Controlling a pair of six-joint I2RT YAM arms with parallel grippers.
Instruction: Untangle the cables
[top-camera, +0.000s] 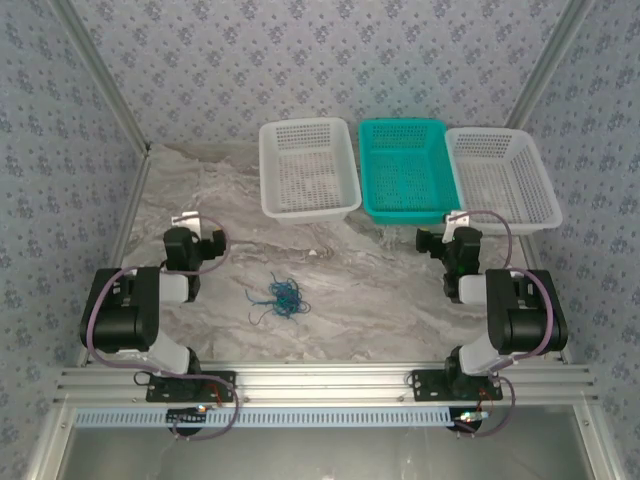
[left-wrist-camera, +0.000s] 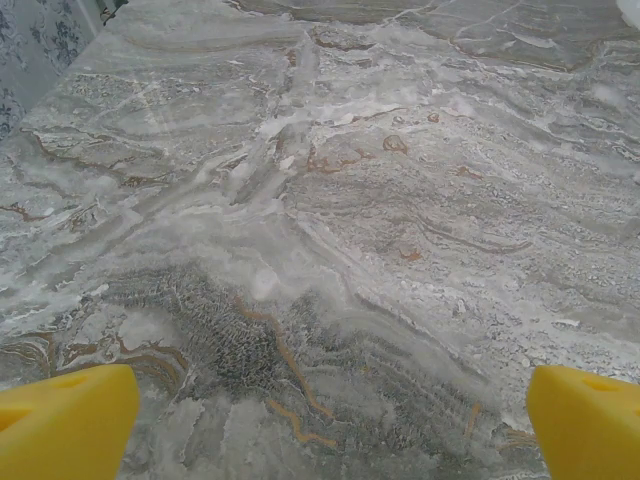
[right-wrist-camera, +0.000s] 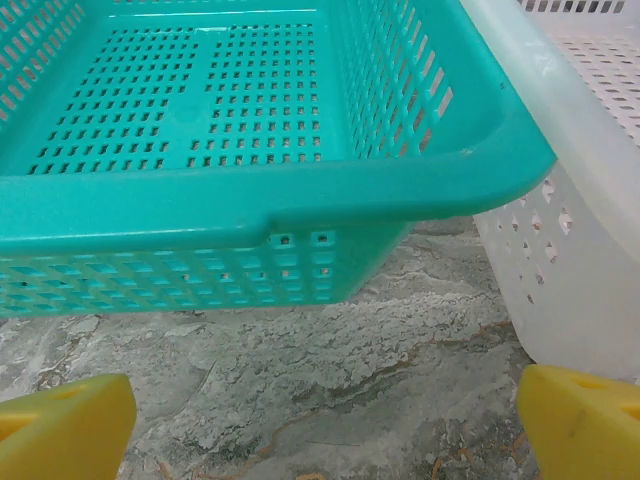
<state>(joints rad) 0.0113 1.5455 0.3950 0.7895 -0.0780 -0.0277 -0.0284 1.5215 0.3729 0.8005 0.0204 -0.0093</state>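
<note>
Showing one tangled cables wad (top-camera: 285, 298), three baskets (top-camera: 400, 214).

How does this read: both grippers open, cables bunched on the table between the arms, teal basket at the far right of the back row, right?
One slip: the top external view shows the teal basket in the middle, between the left white basket and the right white basket. The left gripper and right gripper are open, the cables bunched on the table.

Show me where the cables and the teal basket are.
cables (top-camera: 284, 297), top view, middle of the tangle.
teal basket (right-wrist-camera: 200, 200), right wrist view, near rim.
</note>
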